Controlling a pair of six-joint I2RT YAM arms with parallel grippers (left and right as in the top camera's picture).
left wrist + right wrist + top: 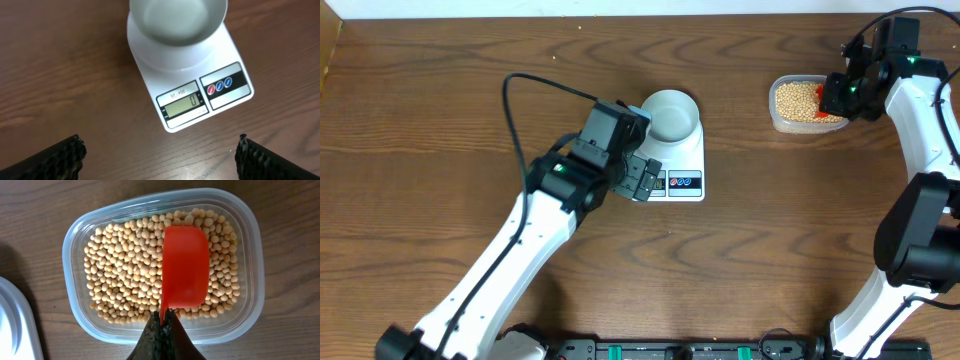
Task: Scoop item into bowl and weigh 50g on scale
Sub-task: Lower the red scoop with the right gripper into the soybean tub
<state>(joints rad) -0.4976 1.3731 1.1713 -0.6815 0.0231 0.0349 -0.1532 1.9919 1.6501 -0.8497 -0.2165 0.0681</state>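
Gripping the thin handle of a red scoop [185, 270], the right claw [162, 324] has its two fingers pressed together on it. The scoop's cup extends straight ahead of the fingertips, over the beans [125, 280], which fill a clear plastic tub [70, 245] directly below the claw. The left claw [160, 145] hovers with its fingers [65, 157] spread wide apart. Just ahead of it on the wooden table [60, 75] lies the scale [142, 75], its display [182, 104] on the end nearest the claw and reading 0. The bowl [177, 20] sits on the scale's far end. In the overhead view the tub lies well apart from the scale, on the right claw's side.
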